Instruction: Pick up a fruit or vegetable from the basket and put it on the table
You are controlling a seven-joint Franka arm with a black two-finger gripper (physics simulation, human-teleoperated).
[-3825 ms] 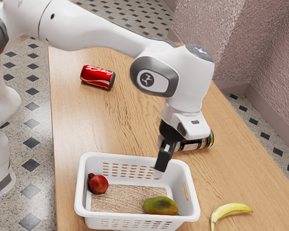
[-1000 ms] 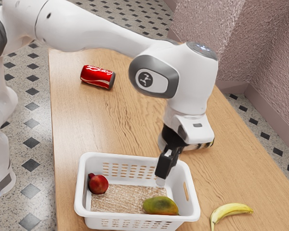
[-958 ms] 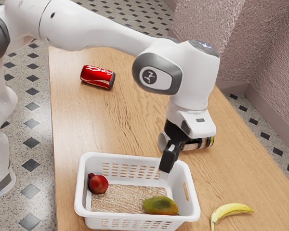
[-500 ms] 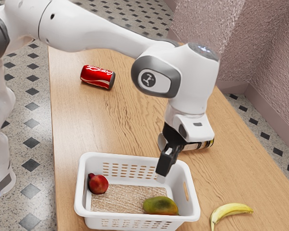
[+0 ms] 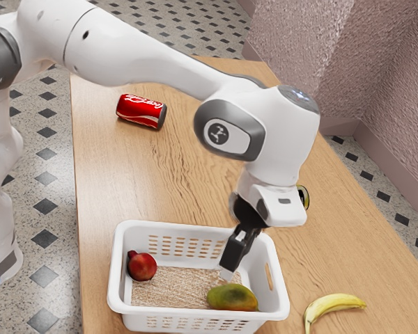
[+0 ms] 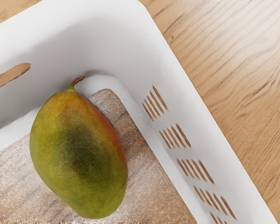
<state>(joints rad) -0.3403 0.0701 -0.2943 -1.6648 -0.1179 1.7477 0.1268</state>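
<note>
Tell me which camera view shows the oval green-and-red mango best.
The wrist view: there the mango is large and whole, its brown stem plain. The exterior view shows it smaller, lying in the white plastic basket, across from the round red fruit.

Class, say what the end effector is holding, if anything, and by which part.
Nothing is held: the end effector is above the mango, which lies in the basket.

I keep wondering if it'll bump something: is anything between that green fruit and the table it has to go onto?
Yes: the walls of the white basket stand between the mango and the table, so it probably needs lifting over them.
</note>
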